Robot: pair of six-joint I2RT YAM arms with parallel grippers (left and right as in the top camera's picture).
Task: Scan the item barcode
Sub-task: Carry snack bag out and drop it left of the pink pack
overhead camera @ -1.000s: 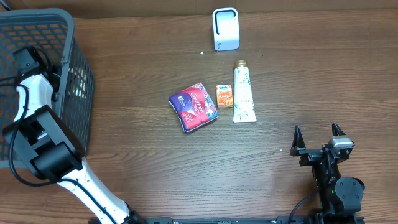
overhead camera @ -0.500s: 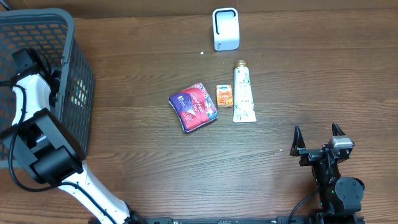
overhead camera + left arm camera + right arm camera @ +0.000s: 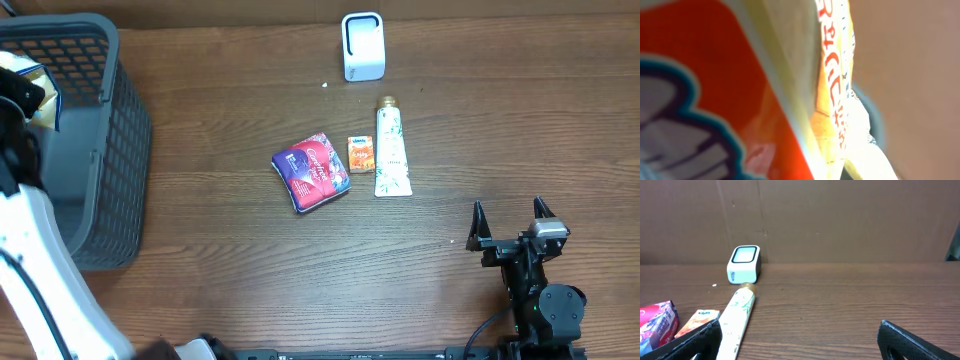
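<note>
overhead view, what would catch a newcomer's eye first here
The big dark mesh basket at the left edge, with the left gripper shut on an orange and yellow packet above it; that packet fills the left wrist view. Next, the white scanner at top centre, with a purple pouch, small orange box and tube clustered below it.

From overhead, straight down on worktop (image 3: 230, 260); from right wrist, low, facing far, sharing scanner (image 3: 744, 264); from left wrist, tight against packet (image 3: 700, 60).
</note>
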